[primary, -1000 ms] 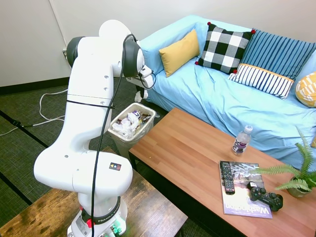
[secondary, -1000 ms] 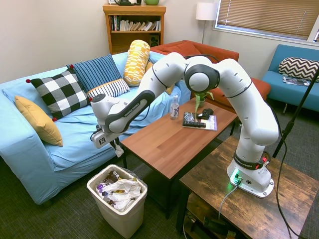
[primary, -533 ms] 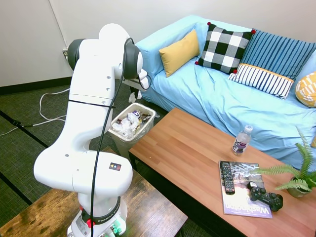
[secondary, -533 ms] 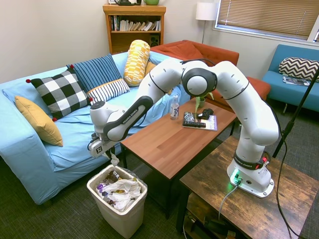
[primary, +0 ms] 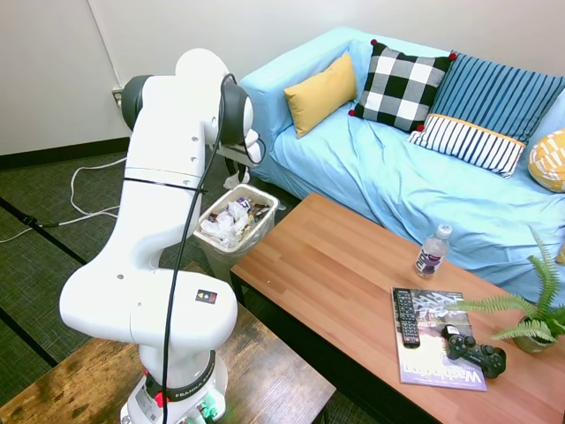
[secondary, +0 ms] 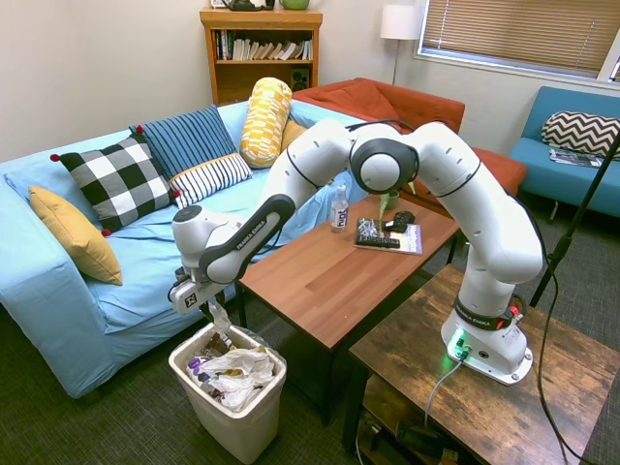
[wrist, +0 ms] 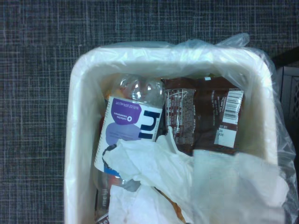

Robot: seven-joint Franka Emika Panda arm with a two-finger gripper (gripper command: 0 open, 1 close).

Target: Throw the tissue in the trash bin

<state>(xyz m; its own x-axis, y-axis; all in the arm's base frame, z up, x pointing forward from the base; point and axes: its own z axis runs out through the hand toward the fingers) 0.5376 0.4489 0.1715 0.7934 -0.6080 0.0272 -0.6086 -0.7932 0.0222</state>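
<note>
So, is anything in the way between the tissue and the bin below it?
Nothing visible. The gripper holds the tissue just above the bin, whose top is open. Inside lie crumpled papers, a bottle and wrappers, but they do not block the opening.

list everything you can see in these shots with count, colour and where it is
tissue: 1, white, pinched in the gripper just above the trash bin
trash bin: 1, white with a clear liner, on the carpet by the coffee table's end, holding crumpled papers, wrappers and a bottle
coffee table: 1, wood, in front of the sofa
water bottle: 1, clear with purple label, upright on the coffee table
magazine: 1, on the coffee table, with a black remote and black game controller on it
plant: 1, green, at the table's far end
sofa: 1, light blue, with yellow, checked and striped cushions
gripper: 1, shut on the tissue over the trash bin
</note>
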